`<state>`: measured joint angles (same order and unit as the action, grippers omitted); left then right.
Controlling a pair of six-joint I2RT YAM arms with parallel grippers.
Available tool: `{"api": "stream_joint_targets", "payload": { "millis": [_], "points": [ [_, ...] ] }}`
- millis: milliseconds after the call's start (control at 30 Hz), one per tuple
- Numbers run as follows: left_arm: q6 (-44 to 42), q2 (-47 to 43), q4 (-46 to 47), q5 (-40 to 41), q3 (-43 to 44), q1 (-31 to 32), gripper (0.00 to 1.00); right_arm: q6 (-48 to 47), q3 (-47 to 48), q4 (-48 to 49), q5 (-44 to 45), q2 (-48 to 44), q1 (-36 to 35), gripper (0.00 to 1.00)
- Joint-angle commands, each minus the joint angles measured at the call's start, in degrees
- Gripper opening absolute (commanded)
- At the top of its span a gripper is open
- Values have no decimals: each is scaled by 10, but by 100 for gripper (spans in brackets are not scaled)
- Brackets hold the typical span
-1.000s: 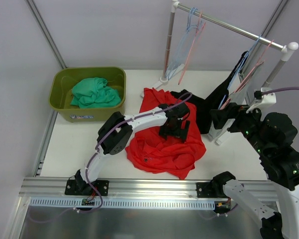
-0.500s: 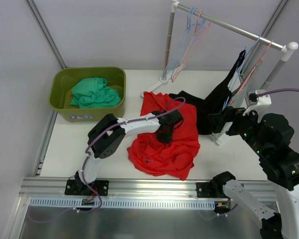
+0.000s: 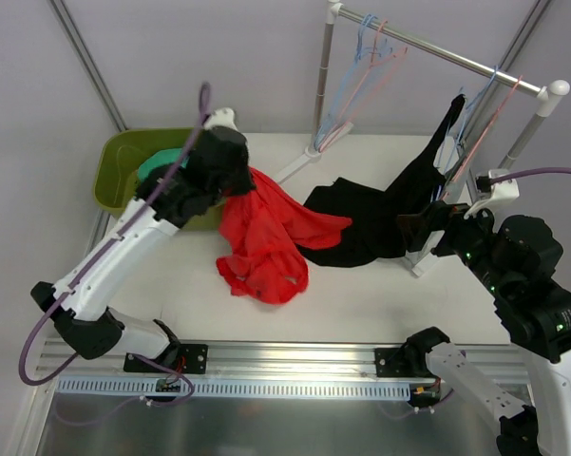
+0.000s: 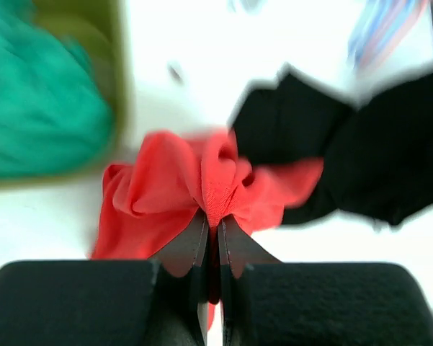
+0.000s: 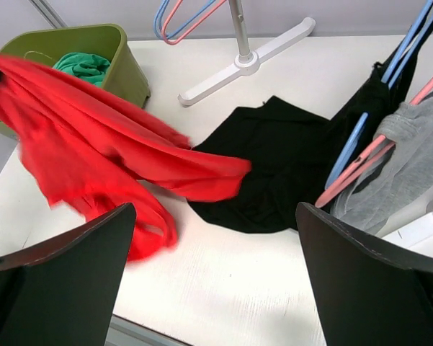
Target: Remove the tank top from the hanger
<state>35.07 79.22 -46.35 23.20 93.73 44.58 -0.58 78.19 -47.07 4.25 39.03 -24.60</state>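
Observation:
My left gripper (image 3: 239,179) (image 4: 215,220) is shut on a bunched fold of the red tank top (image 3: 263,237) (image 4: 166,180) (image 5: 94,122) and holds it up by the bin's right rim; the rest of the cloth trails down to the table. A black garment (image 3: 366,223) (image 5: 288,166) hangs from a blue hanger (image 3: 467,119) (image 5: 351,148) on the rail (image 3: 437,47), its lower part spread on the table. My right gripper (image 3: 420,225) (image 5: 215,210) is open above the table, just right of the black cloth, holding nothing.
An olive bin (image 3: 112,171) (image 5: 122,54) at back left holds a green garment (image 3: 152,169) (image 5: 85,66). Empty pink and blue hangers (image 3: 361,66) hang at the rail's left end. A grey garment (image 5: 411,155) hangs on a pink hanger at the right. The rack's white foot (image 5: 245,61) lies on the table.
The left gripper closed on the red tank top at the table's middle, then swung up and left toward the bin, dragging the cloth off the black garment. The right arm stayed put.

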Motion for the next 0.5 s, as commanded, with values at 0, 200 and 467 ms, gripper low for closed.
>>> {"api": "stream_joint_targets", "payload": {
  "millis": [0, 200, 467],
  "points": [
    [-97, 6, -63, 51, 146, -54, 0, 3, 15, 41, 5, 11, 3, 100],
    [-196, 96, -107, 62, 478, -116, 0, 4, 26, 44, 2, 19, 3, 100],
    [-203, 85, 32, 4, 523, -280, 0, 28, 12, 44, -2, 18, 2, 99]
  ]
}}
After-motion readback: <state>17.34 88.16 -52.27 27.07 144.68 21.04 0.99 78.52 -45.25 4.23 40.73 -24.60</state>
